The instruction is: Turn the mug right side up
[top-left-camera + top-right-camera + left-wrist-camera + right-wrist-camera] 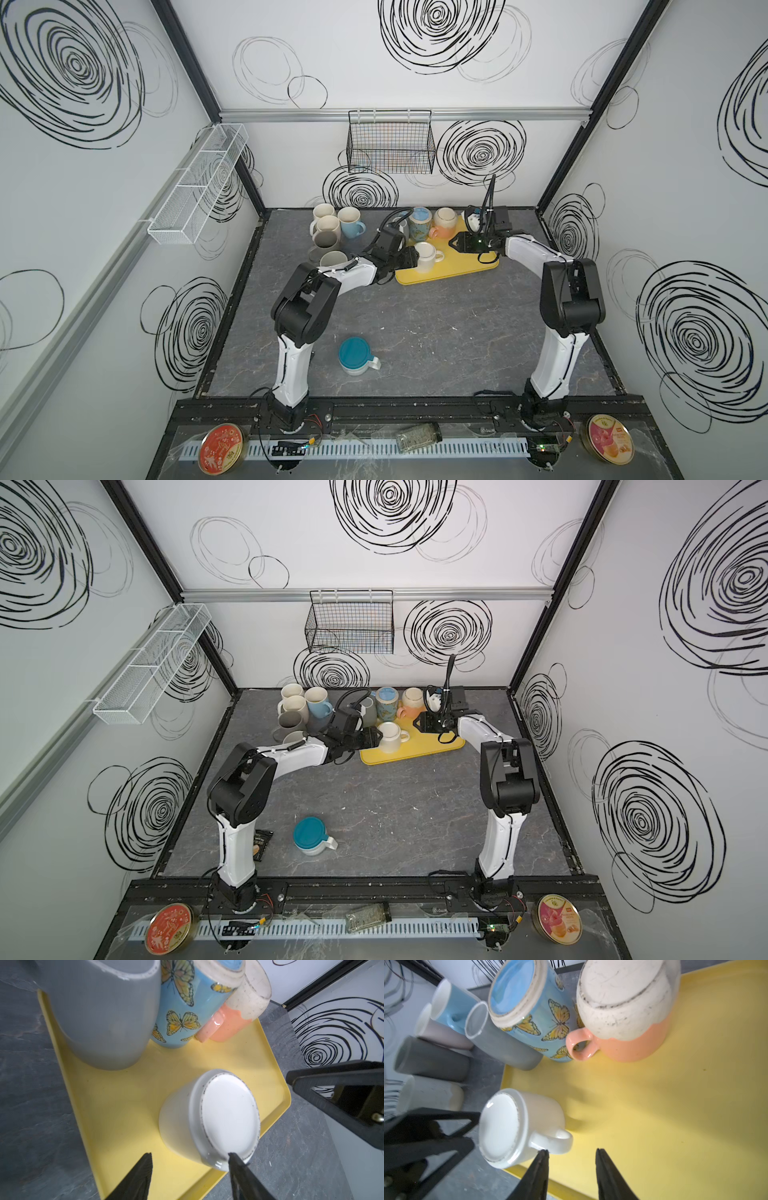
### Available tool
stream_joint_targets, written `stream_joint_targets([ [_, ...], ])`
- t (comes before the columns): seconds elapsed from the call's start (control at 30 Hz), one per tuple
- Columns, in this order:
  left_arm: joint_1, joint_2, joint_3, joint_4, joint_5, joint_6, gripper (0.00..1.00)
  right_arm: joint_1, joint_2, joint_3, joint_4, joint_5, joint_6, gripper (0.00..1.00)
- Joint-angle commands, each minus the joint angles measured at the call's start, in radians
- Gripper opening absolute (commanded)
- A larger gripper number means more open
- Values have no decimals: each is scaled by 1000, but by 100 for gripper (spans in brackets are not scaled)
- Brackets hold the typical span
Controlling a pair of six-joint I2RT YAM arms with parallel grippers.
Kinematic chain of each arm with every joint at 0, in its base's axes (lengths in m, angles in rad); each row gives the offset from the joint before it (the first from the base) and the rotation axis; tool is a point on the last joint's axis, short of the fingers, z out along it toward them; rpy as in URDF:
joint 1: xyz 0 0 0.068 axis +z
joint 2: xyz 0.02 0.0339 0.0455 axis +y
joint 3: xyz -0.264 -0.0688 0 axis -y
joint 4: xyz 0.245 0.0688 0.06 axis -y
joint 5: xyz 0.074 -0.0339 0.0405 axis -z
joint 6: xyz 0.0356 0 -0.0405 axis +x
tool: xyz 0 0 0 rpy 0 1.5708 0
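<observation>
In both top views the white mug (424, 254) stands mouth-down near the front left corner of the yellow tray (465, 266), at the back of the table (415, 332). The left hand (411, 259) is right against the mug's left side. The right hand (454, 243) hangs over the tray just right of the mug's handle (438, 257). From up here I cannot tell how either hand's jaws stand.

In the left wrist view the mug's (207, 1118) flat glazed bottom faces up, so it has not been turned. The left hand (188, 1156) has its jaws apart. One fingertip (233, 1157) overlaps the mug's bottom edge, the other is clear of it over bare tray, and nothing is clamped. A butterfly mug (178, 1001) and a peach mug (234, 1022) stand farther back on the tray.

In the right wrist view the right hand (572, 1153) is also spread and empty. One fingertip (543, 1154) is just beside the handle (554, 1139), and whether it touches I cannot tell.

As I judge it, the task is at its start: both hands are at the mug, with no grip taken. Gripping, lifting, flipping and setting it down mouth-up are all left.
</observation>
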Motion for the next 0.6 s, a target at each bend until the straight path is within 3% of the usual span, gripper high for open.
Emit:
stream_joint_targets([
  [0.0, 19, -77, -34, 24, -8, 12, 62, 36, 2, 30, -133, 39, -265, 46],
  [0.2, 38, -120, -69, 8, 0, 25, 63, 84, 61, 78, -204, -14, -428, 53],
  [0.4, 47, -164, -112, 10, -8, 28, 63, 167, 160, 187, -292, 77, -480, 52],
  [0.57, 55, -193, -138, 7, -19, 34, 63, 217, 208, 248, -317, 170, -477, 44],
])
